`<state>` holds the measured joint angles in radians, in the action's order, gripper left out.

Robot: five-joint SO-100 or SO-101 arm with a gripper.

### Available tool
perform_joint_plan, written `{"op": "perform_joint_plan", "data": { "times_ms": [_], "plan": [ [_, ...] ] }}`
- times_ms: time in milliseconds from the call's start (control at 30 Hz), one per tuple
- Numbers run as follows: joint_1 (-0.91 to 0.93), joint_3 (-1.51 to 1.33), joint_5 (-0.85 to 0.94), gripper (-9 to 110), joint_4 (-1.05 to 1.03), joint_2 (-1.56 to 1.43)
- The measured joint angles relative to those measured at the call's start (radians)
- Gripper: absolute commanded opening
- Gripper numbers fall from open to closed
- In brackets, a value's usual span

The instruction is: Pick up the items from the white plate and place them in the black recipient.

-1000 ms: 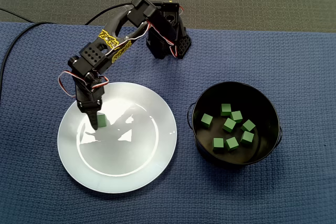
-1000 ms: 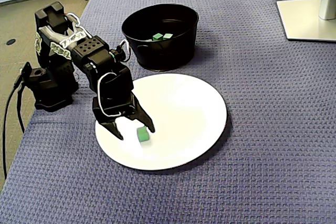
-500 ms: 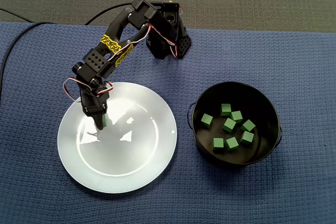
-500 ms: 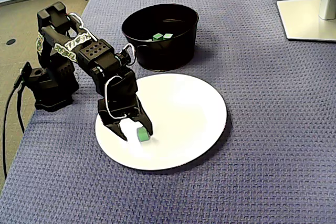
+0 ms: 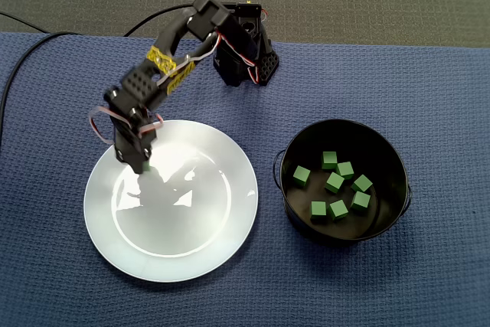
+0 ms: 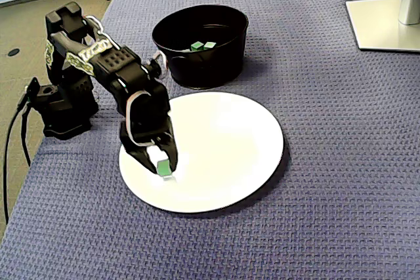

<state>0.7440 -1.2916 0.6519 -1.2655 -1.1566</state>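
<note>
The gripper (image 6: 164,168) is clenched on a green cube (image 6: 161,169) over the arm-side edge of the white plate (image 6: 230,142), while the black pot (image 5: 387,162) holds several more cubes (image 5: 334,182).

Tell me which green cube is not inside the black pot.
The green cube clamped between the fingers of the gripper, at the white plate. All the other cubes lie inside the black pot.
</note>
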Motion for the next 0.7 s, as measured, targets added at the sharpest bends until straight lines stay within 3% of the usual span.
{"op": "perform_joint_plan", "data": {
  "times_ms": [167,267,500,700],
  "plan": [
    [0.02,0.239,-0.232,0,-0.137,-0.258],
    [-0.092,0.407,-0.353,0,-0.213,-0.407],
    [-0.756,0.403,-0.345,0,-0.215,-0.661],
    [-1.164,0.222,-0.313,0,-0.16,-0.554]
  ]
}}
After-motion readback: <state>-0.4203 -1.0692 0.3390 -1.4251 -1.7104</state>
